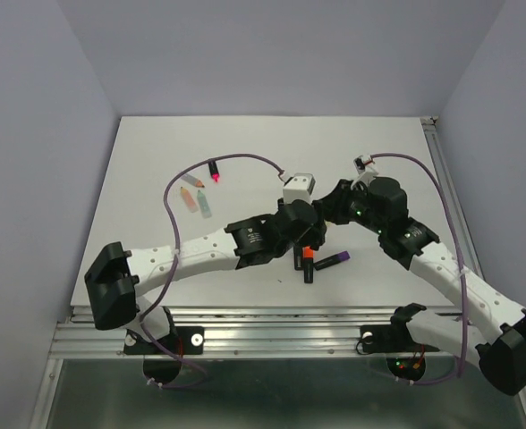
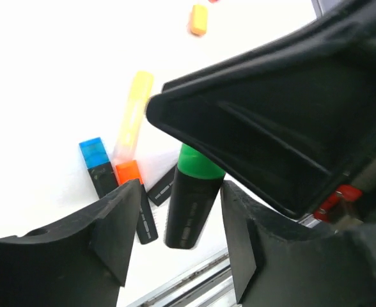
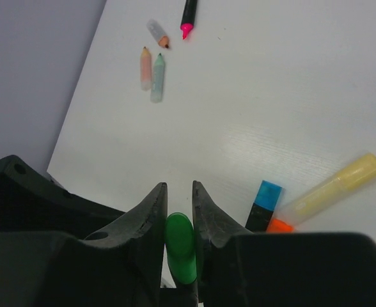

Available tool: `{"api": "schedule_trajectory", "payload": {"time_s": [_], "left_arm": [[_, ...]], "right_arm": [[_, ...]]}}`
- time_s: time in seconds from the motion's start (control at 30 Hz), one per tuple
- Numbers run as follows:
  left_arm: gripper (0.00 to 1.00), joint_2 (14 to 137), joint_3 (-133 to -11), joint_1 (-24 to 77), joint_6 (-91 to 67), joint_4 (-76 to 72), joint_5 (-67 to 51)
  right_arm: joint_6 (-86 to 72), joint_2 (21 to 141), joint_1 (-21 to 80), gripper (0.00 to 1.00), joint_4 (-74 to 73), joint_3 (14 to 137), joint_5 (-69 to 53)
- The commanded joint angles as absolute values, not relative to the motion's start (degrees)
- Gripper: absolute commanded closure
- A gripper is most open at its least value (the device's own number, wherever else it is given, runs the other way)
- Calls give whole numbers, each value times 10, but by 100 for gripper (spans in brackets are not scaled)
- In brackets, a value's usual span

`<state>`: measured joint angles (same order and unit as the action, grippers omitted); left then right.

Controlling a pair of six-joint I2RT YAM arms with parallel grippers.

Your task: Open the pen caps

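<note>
**Green cap clamped, not off yet; more caps to go**

Status: partway, by my read. Well beyond the right gripper (image 3: 178,188) lie pens w/ bare tips: pink-tipped black pen (image 3: 188,14), peach pen (image 3: 146,67), pale green pen (image 3: 157,78). One loose orange cap (image 2: 197,19) lies far out ahead of the left gripper (image 2: 180,192).

Left to do:
- green cap (image 3: 180,246), in hand
- blue cap (image 3: 268,192) and orange-capped pen (image 3: 279,225), on the table just beside the right fingers, both seated on barrels
- purple pen (image 1: 335,261), near both grippers, looks capped

Green cap: stubby, glossy, rounded end, seated on black barrel (image 2: 188,214). No gap seen at the seam.

Right gripper: narrow, pinching the cap on both sides.

Left gripper: barrel sits betw. its fingers, w/ table showing on either side. It isn't gripping.
</note>
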<state>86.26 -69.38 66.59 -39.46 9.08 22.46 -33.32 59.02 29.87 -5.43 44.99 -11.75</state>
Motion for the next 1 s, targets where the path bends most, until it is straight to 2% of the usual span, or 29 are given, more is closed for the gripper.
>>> {"api": "schedule_trajectory", "payload": {"time_s": [0.0,0.13,0.27,0.4,0.57,0.8,0.93,0.97], "left_arm": [[34,792,-669,649,-382,28,240],[27,750,-636,648,-381,14,224],[13,694,-578,638,-354,-63,156],[11,653,-513,624,-333,-140,39],[11,637,-479,623,-316,-196,-33],[11,657,-480,622,-324,-210,-47],[19,661,-481,622,-325,-231,-51],[25,660,-480,622,-326,-235,-53]], "right_arm": [[-347,552,313,99,-30,471,-125],[-354,547,312,99,-26,474,-145],[-368,542,312,99,-9,476,-178],[-388,537,312,99,16,485,-221],[-403,534,312,99,32,499,-251],[-429,533,312,99,66,499,-297],[-437,532,313,99,78,492,-303],[-437,530,312,99,78,491,-300]]}}
